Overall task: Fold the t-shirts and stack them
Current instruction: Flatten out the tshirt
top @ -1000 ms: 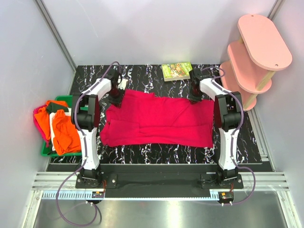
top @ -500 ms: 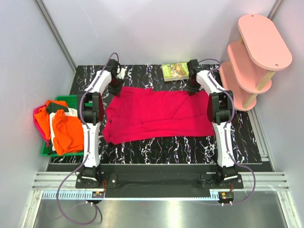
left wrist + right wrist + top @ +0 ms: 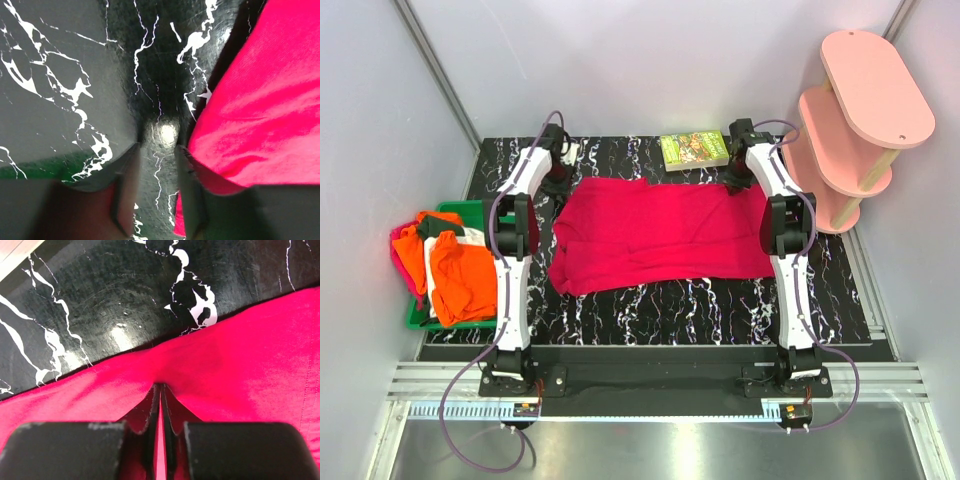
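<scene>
The crimson-red t-shirt [image 3: 665,235] lies spread flat across the middle of the black marble table [image 3: 650,310]. My right gripper [image 3: 738,182] is at the shirt's far right edge. In the right wrist view it [image 3: 160,392] is shut on a pinched fold of the red cloth [image 3: 240,365]. My left gripper [image 3: 560,186] is at the shirt's far left corner. In the left wrist view it [image 3: 157,165] is open with bare table between the fingers [image 3: 187,185], and the red cloth [image 3: 260,115] lies just outside the right finger. Orange, white and pink shirts [image 3: 455,272] are heaped at the left.
The heap of shirts sits in a green bin [image 3: 452,208] on the table's left end. A small green-covered book [image 3: 692,149] lies at the far edge, close to my right arm. A pink tiered shelf [image 3: 860,110] stands at the far right. Grey walls enclose the table.
Both grippers have moved toward the far edge and the red shirt has slid that way with them. Its left edge has shifted right, away from the left gripper, which now holds nothing.
</scene>
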`<action>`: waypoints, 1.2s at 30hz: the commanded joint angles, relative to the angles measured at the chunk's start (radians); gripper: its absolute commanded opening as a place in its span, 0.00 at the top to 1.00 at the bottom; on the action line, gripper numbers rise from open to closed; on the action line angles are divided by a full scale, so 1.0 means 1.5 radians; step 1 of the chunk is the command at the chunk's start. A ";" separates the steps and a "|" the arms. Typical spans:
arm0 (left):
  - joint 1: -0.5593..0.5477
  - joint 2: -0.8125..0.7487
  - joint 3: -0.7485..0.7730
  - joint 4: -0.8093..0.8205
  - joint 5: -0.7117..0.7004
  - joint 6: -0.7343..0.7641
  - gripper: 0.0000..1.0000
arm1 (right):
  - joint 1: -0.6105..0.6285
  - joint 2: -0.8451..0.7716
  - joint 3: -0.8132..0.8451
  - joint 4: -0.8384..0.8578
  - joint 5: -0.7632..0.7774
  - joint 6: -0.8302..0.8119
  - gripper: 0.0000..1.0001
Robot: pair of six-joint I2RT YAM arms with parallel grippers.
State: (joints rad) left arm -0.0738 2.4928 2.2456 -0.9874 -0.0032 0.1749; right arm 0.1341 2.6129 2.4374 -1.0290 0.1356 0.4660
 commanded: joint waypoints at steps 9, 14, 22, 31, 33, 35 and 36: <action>-0.020 -0.162 -0.038 0.054 0.082 -0.049 0.30 | 0.009 -0.125 -0.058 0.070 -0.057 -0.009 0.63; -0.042 -0.224 -0.129 0.069 0.101 -0.053 0.33 | 0.033 -0.199 -0.130 0.084 -0.038 -0.018 0.64; -0.086 -0.284 -0.318 0.140 0.103 -0.046 0.41 | 0.053 -0.300 -0.389 0.187 -0.015 -0.018 0.67; -0.095 -0.200 -0.308 0.146 -0.041 -0.046 0.58 | 0.056 -0.368 -0.491 0.224 -0.011 -0.016 0.68; -0.095 -0.180 -0.299 0.140 -0.060 -0.042 0.60 | 0.056 -0.379 -0.492 0.224 -0.008 -0.016 0.68; -0.094 -0.168 -0.280 0.132 -0.071 -0.042 0.60 | 0.056 -0.392 -0.493 0.224 -0.007 -0.016 0.68; -0.094 -0.151 -0.270 0.113 -0.072 -0.041 0.60 | 0.055 -0.395 -0.493 0.224 -0.004 -0.018 0.68</action>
State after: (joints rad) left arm -0.2203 2.2196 1.7679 -0.8150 -0.0250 0.1036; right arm 0.2188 2.1437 1.6859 -0.7437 0.0959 0.4480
